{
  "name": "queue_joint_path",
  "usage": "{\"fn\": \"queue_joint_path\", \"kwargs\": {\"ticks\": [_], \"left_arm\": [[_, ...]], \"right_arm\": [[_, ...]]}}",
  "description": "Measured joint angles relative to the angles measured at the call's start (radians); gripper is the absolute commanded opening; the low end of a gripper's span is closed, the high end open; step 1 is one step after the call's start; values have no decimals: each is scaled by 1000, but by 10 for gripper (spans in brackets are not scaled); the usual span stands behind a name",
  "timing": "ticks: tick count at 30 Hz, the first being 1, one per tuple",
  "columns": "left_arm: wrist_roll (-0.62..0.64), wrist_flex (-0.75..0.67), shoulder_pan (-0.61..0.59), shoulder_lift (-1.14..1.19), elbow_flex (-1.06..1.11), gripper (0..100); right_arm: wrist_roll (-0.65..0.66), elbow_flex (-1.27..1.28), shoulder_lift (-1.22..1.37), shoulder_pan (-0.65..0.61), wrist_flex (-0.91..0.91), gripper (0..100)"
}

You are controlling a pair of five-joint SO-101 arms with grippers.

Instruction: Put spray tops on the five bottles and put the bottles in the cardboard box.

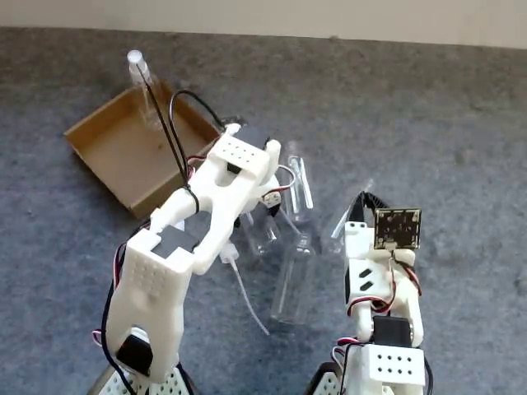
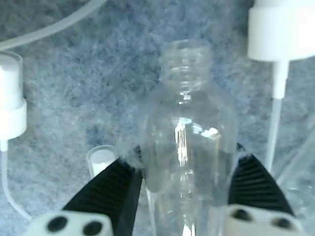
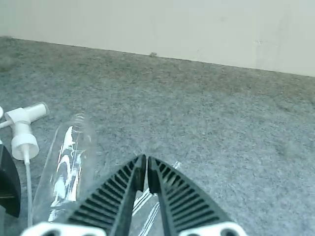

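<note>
Closest up: clear bottle (image 2: 189, 132), neck open, no top on it, sitting btwn the jaws of my L pincer (image 2: 187, 169). Both black pads (image 2: 115, 189) look pressed to its sides, so that pincer is abt one bottle-width apart & clamped on it. Near it on the carpet lie first spray top (image 2: 11, 105), dip tube trailing, & second spray top (image 2: 280, 29), tube straight.

My R pincer (image 3: 146, 164) has its jaws all but together, thin slit only, nothing held. Just beside it 2nd bottle (image 3: 69, 162) lies flat, w/ third spray top (image 3: 23, 130) near its neck end.

From above: cardboard box (image 1: 107, 152) sits at approx 10 o'clock on the table, open side up, brown floor showing. An upright bottle (image 1: 144, 90) looks to stand inside, by the box's 12 o'clock corner. 3rd bottle (image 1: 292, 280) lies flat near centre, toward 6 o'clock, btwn my two arms. L arm runs from 7 o'clock in to centre, just short of the box's 4 o'clock wall. R arm sits at 5 o'clock.

Edges/room: grey carpet (image 1: 461, 123) stretches wide from 12 round to 4 o'clock. A pale wall (image 3: 197, 24) closes the 12 o'clock edge.
</note>
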Motion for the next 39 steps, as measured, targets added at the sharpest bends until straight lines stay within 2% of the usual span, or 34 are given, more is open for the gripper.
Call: {"fn": "queue_joint_path", "kwargs": {"ticks": [4, 12, 18, 22, 28, 39], "left_arm": [[-127, -2, -3, 0, -2, 143], [-651, -2, -18, 0, -38, 148], [-858, -2, -97, 0, -83, 149], [-922, -2, -107, 0, -84, 155], [-928, -2, -104, 0, -84, 307], [-933, -2, -103, 0, -84, 308]], "right_arm": [[0, 0, 0, 0, 0, 5], [0, 0, 0, 0, 0, 5], [0, 0, 0, 0, 0, 5], [0, 0, 0, 0, 0, 5], [0, 0, 0, 0, 0, 5], [0, 0, 0, 0, 0, 5]]}}
